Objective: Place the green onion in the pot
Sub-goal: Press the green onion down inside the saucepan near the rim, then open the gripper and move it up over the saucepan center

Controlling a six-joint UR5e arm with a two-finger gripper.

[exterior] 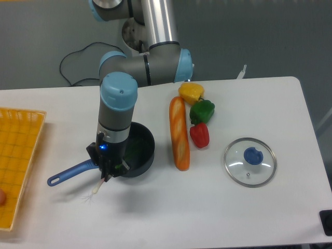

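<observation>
Orange mesh basket point(18, 155) sat at the far left edge of the white table point(218, 207), well left of the pot point(136, 155), with a small reddish thing point(2, 197) at its near corner, too cut off to name. Dark pot stood right of the basket, blue handle pointing left toward it; dark green leaves showed inside the pot. Gripper point(109, 171) hung over the pot's near-left rim, jaws pinched on the green onion point(96, 188); stalk ran from inside the pot out over the rim, white rooted end poking down-left of the pot well above the table. Arm body blocked most of the pot's left side. Right of the pot, apart from it, lay a baguette point(179, 134) lengthwise. Further right: yellow pepper point(191, 92), green bell pepper point(202, 110), red pepper point(199, 135) in a line, touching one another. Glass lid point(250, 161) with blue knob lay flat, farthest right of the pot.
</observation>
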